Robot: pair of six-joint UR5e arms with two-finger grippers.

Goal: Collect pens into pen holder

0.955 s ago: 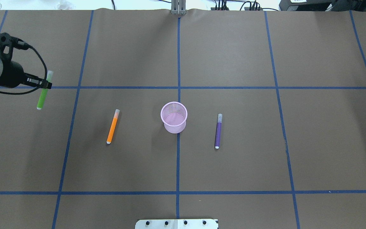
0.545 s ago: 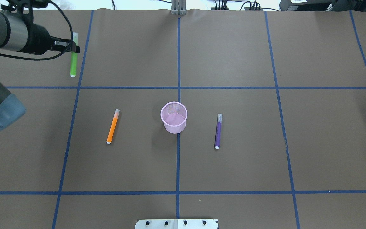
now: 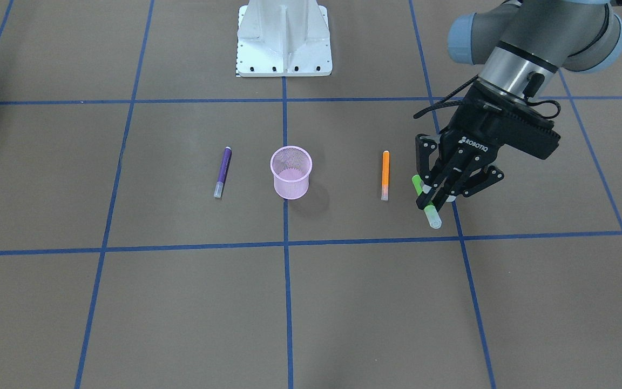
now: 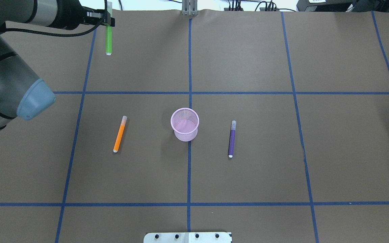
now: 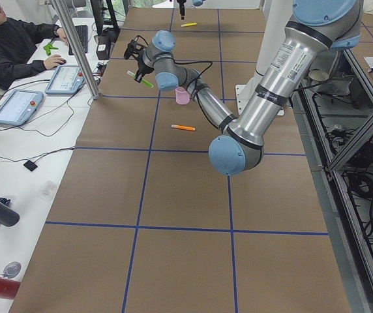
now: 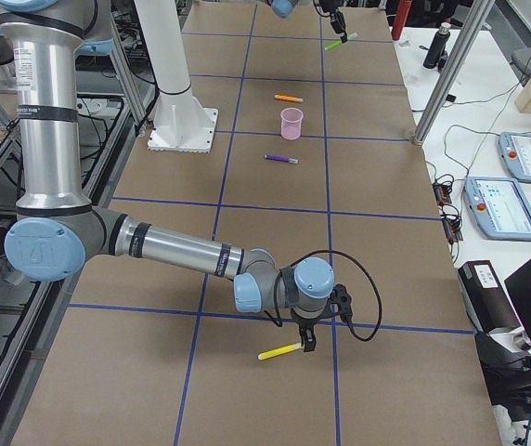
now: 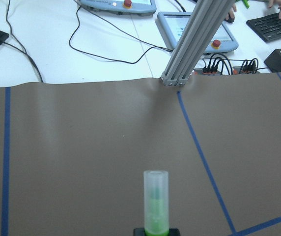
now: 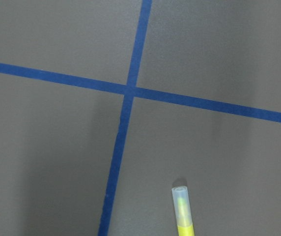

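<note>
Progress, we judge, is slight: left claw clamped on green pen, orange pen and purple pen outside the empty pen holder.

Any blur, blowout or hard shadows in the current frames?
Front-facing: sharp, only a soft shadow beside the pen holder. Overhead: sharp on the table, blown out past its far edge. Left wrist: green pen near the lens, in focus; white desk behind is washed out. Right wrist: dim, flat, faint soft shadows.
</note>
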